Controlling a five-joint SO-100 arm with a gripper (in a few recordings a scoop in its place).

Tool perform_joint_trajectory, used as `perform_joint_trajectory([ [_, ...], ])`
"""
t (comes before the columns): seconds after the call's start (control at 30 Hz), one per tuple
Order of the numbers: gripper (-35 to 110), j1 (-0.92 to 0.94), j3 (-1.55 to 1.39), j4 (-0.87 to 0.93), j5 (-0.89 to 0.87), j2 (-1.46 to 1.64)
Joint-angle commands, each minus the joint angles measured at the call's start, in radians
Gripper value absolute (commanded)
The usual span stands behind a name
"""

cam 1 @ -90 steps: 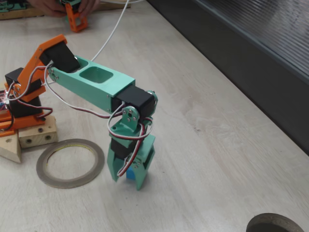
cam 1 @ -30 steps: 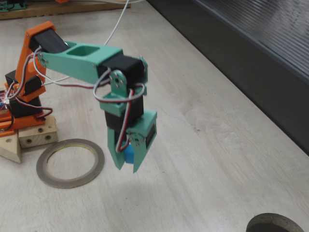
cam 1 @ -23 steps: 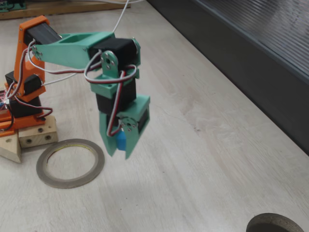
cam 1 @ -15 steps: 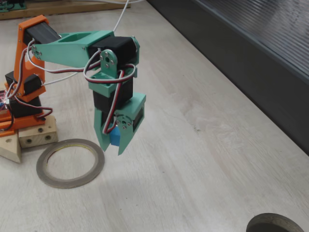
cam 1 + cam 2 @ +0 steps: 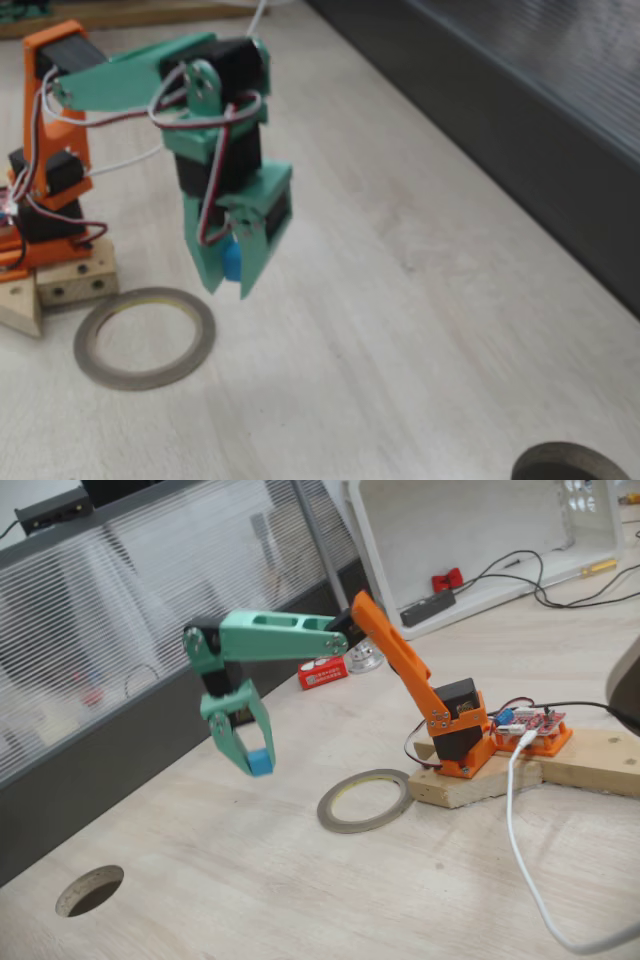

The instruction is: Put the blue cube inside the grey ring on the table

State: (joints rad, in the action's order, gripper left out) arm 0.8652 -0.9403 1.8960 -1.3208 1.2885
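No writing is showing clearly enough to read anywhere. The small red box (image 5: 322, 670) behind the arm is carrying a white label, but its print is blurring into specks. The red circuit board (image 5: 532, 726) on the wooden base is showing no legible marking either.

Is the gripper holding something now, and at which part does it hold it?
Yes: the gripper holds the blue cube by its opposite side faces, between the fingertips, lifted above the table.

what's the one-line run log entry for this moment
phase: carrying | gripper: shut on blue cube, raised above table | grey ring: flat on table, opening empty | cube not yet over ring
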Motion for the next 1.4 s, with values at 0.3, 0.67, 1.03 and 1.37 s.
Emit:
perform_joint_trajectory([
  [0.3,0,0.015,-0.290,0.008,-0.006,0.278],
  [0.67,0,0.017,-0.597,0.008,-0.006,0.482],
  [1.03,0,0.181,-0.773,0.006,-0.009,0.537],
  [1.37,0,0.202,-0.819,-0.043,-0.009,0.520],
])
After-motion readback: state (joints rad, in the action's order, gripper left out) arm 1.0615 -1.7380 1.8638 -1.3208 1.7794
